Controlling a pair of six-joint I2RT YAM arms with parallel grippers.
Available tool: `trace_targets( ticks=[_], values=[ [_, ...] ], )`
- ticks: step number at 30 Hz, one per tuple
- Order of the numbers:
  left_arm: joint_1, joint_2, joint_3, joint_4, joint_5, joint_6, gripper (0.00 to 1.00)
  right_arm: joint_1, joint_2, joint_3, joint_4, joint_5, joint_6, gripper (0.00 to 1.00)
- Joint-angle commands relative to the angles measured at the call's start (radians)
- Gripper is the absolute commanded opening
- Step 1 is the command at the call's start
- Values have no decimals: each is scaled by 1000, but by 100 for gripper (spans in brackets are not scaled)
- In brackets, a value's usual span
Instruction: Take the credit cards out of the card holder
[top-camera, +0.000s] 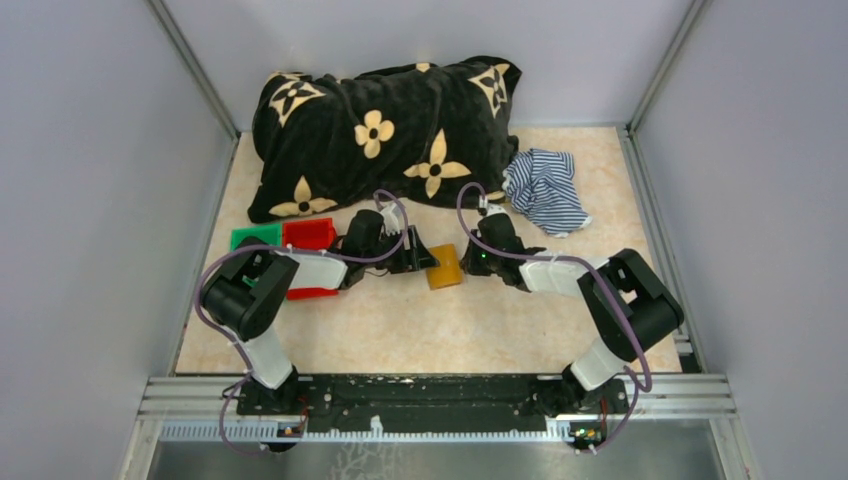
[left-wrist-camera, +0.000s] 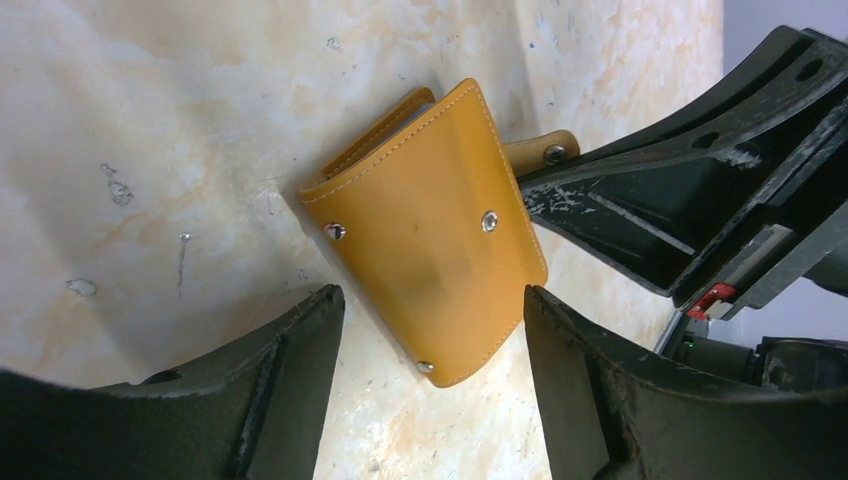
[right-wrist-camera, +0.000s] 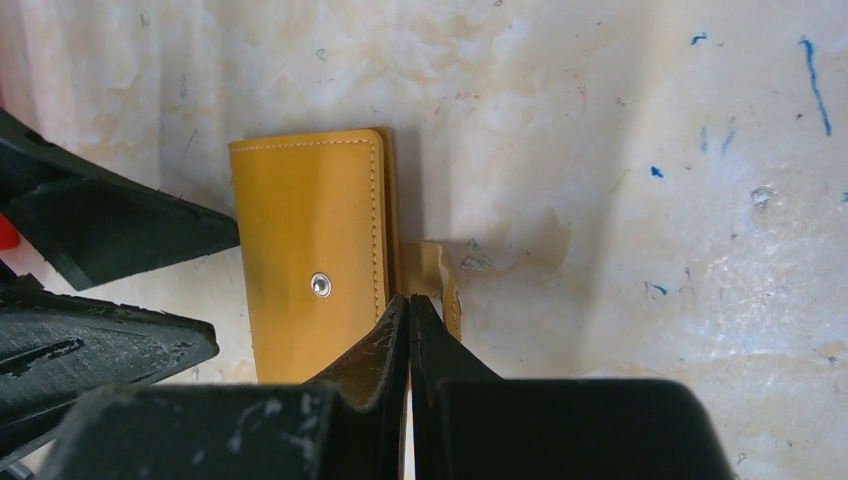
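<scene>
The card holder (top-camera: 443, 267) is a tan-orange wallet lying folded shut on the table between both arms. In the left wrist view the card holder (left-wrist-camera: 430, 240) shows its stitched outer face and snaps. My left gripper (left-wrist-camera: 432, 295) is open, and its jaws straddle the wallet's near corner without touching it. My right gripper (right-wrist-camera: 410, 298) is shut, its tips set against the little tab (right-wrist-camera: 438, 270) at the card holder's (right-wrist-camera: 310, 250) edge; I cannot tell whether the tab is pinched. The credit cards are hidden.
A red bin (top-camera: 310, 235) and a green bin (top-camera: 255, 238) stand just left of my left gripper (top-camera: 415, 258). A black flower-patterned blanket (top-camera: 385, 130) fills the back of the table. A striped blue-white cloth (top-camera: 545, 188) lies behind my right gripper (top-camera: 470, 262).
</scene>
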Motion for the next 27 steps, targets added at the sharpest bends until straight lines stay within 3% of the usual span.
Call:
trace_targets(
  ticks=[1, 8, 15, 21, 27],
  values=[
    [-4, 0, -26, 8, 30, -11, 75, 26, -35, 59, 36, -19, -52, 0],
    [-3, -57, 1, -52, 35, 29, 77, 77, -59, 84, 44, -14, -65, 0],
    [-3, -185, -66, 18, 52, -21, 77, 88, -57, 105, 63, -45, -68, 0],
    [-3, -418, -59, -151, -88, 61, 81, 106, -48, 131, 71, -59, -73, 0],
    [-3, -488, -19, -318, -291, 99, 87, 150, -13, 165, 86, -77, -68, 0]
  ],
)
